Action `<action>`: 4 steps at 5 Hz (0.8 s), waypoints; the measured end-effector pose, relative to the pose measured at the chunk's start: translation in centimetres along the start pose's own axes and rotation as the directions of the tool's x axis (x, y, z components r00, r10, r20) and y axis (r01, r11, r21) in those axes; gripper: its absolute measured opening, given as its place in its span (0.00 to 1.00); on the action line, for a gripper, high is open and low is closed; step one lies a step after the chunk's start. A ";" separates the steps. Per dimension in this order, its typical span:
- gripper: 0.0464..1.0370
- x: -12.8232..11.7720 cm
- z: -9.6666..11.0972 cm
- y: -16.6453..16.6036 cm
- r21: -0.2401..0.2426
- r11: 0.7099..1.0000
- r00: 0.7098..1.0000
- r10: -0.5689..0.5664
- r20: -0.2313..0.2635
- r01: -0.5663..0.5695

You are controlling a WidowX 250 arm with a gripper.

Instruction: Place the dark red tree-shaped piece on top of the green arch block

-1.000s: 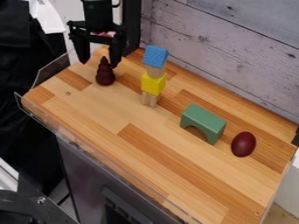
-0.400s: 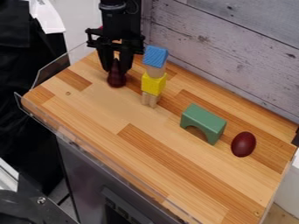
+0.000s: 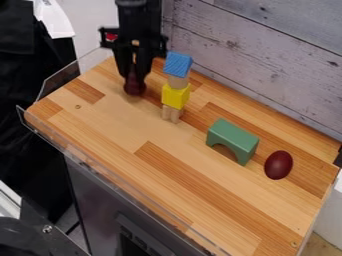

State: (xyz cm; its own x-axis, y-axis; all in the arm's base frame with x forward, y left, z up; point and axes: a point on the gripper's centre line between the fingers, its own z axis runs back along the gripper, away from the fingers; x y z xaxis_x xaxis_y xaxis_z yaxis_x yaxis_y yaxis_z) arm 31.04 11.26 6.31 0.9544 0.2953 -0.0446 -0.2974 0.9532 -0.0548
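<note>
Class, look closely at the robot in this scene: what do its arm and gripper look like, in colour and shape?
The arm is black, with a rounded, bulky section above the gripper. The gripper is black too: a wide crossbar with small knobbly ends, and below it two long fingers that taper downward. Any cables or markings are hard to make out.

Behind the wooden counter point(image 3: 160, 175), whitewashed plank wall point(image 3: 267, 55), dark cloth-like shape, perhaps fabric point(image 3: 33, 100).
</note>
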 end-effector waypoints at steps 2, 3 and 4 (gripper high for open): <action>0.30 -4.6 9.6 -4.4 0.114 0.993 0.986 -0.030 0.161 0.012; 0.30 -6.5 11.8 -7.9 0.121 0.987 0.971 -0.128 0.200 0.105; 0.30 -6.6 11.4 -10.7 0.066 0.984 0.964 -0.176 0.198 0.166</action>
State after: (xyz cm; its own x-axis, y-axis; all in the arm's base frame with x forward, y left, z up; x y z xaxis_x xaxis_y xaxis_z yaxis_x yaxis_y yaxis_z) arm 28.21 -0.14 18.57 0.9777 0.1301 0.1646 -0.1327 0.9911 0.0045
